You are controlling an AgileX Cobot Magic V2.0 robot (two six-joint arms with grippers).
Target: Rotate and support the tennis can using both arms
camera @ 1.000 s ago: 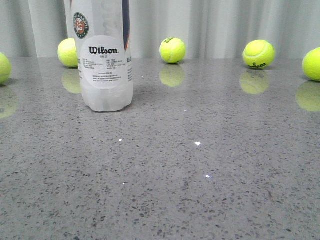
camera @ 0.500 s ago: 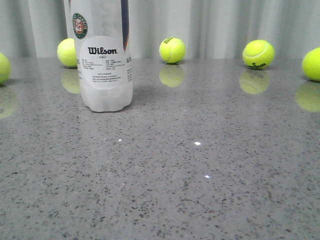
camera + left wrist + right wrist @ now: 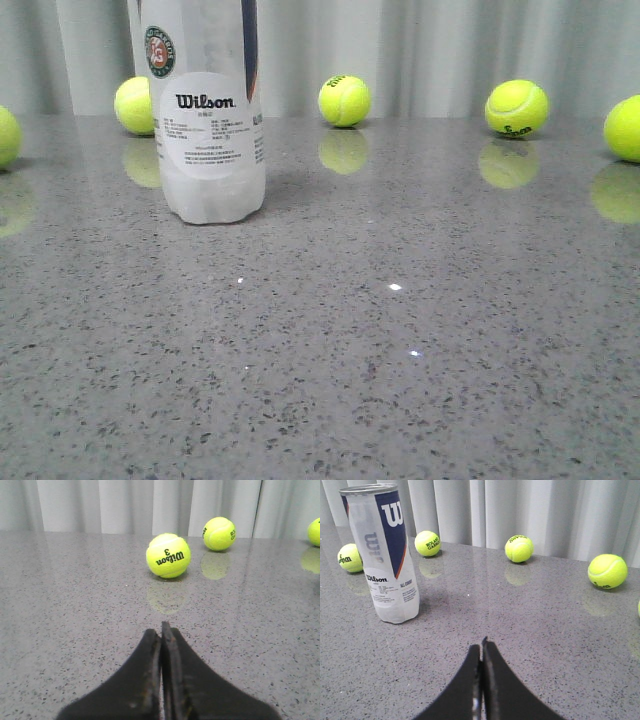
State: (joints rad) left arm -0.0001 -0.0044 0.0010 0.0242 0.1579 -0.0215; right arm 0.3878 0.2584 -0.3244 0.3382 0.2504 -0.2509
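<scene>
Grey table (image 3: pixel 420 380); tennis can (image 3: pixel 205 120) top cropped; left end effector (image 3: pixel 161 630), right end effector (image 3: pixel 482 647) closed empty

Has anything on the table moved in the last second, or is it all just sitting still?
Nothing visibly changed. The tennis can stands upright in the same spot, untouched, and the tennis balls lie where they were. Neither claw shows in the front view at any moment.

Low front view; wrist views tabletop-level, forward
</scene>
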